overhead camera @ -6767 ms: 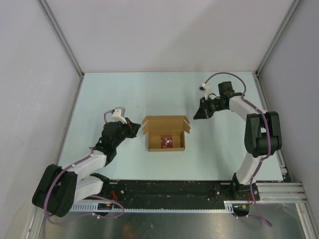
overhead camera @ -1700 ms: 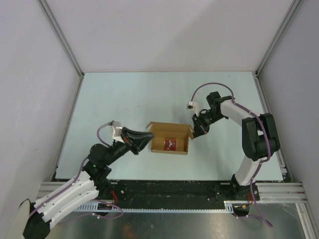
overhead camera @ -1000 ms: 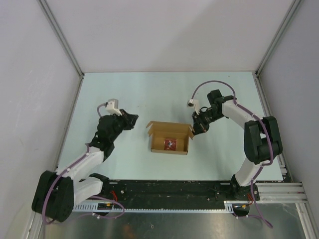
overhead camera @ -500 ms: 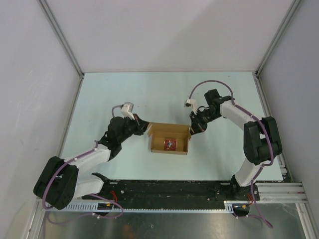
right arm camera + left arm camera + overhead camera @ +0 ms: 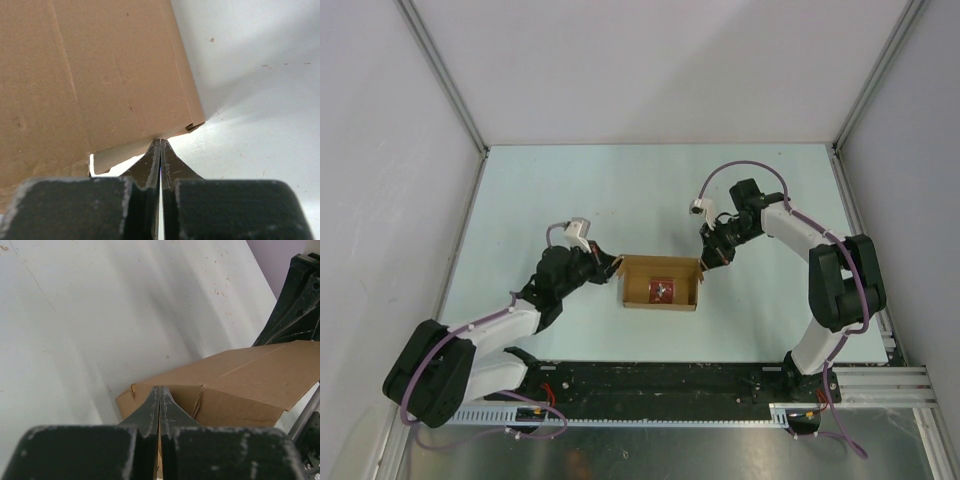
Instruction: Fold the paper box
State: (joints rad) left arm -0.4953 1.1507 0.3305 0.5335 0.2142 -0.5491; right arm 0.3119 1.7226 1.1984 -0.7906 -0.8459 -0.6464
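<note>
The paper box (image 5: 638, 291) is brown cardboard and stands open-topped on the table's middle, with a small red packet (image 5: 661, 288) inside. My left gripper (image 5: 611, 268) is shut, and its tips rest against the box's left end flap. In the left wrist view the closed tips (image 5: 159, 389) meet the cardboard (image 5: 250, 380) at the flap's corner. My right gripper (image 5: 706, 262) is also shut and sits against the right end flap. In the right wrist view its tips (image 5: 160, 141) touch the lower edge of a cardboard panel (image 5: 100, 75). Neither gripper holds anything.
The pale table (image 5: 650, 190) is enclosed by white walls at the back and on both sides. A black rail (image 5: 660, 380) carrying the arm bases runs along the near edge. The right arm's black links (image 5: 295, 305) show behind the box in the left wrist view.
My left gripper has swung in from the left to the box's left flap. The right gripper has stayed shut and moved to the right flap.
</note>
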